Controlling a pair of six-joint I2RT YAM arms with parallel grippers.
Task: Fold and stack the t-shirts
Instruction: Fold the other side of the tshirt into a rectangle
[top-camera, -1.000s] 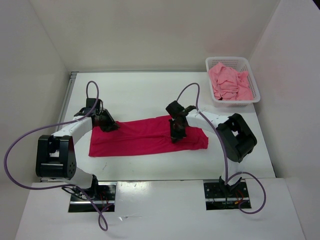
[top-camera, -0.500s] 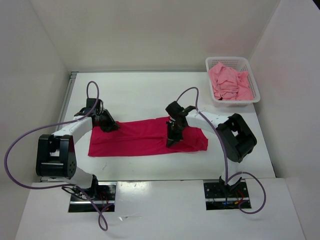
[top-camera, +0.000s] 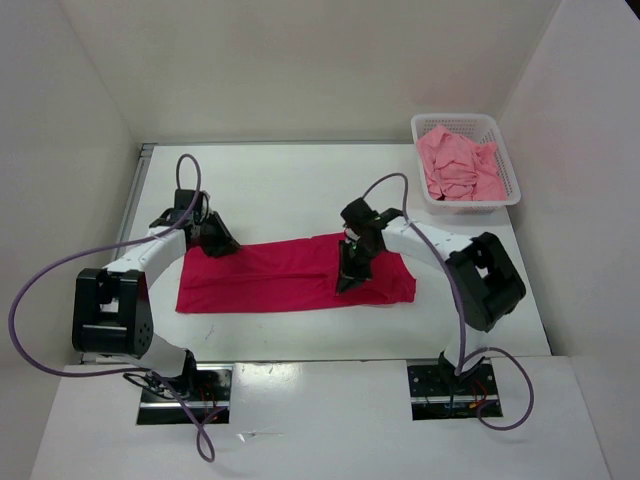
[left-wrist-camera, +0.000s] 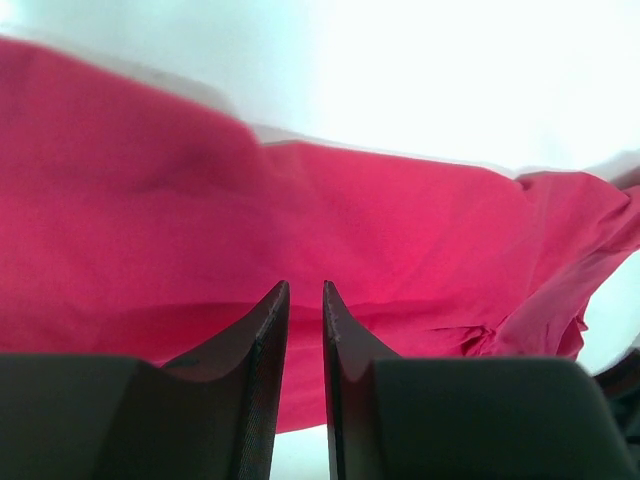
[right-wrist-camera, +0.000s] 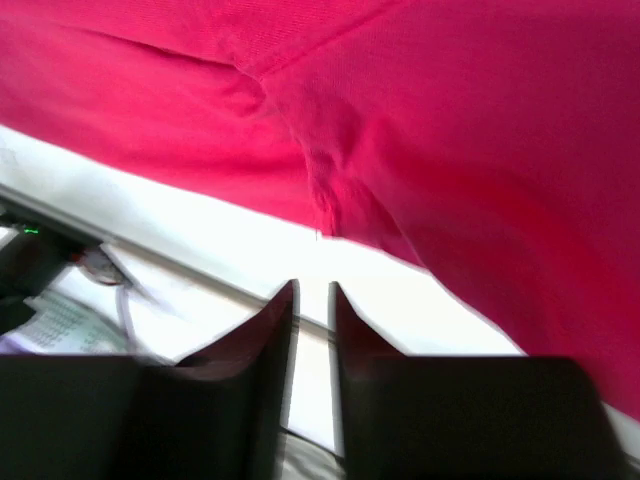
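We're mid-fold on the crimson shirt (top-camera: 260, 280). Left gripper (left-wrist-camera: 302, 288) and right gripper (right-wrist-camera: 312, 288) are barely parted, pinching nothing. Regrabbing edges comes next, we reckon.

Bright even overhead light, faint shadows; in wrist views crimson t-shirt (left-wrist-camera: 350, 220) soft-focused, white table (left-wrist-camera: 450, 70) overexposed

The whole table (top-camera: 280, 190) is viewed from above, near side; the crimson shirt (top-camera: 270, 275) is shared, seen close in both wrist views.
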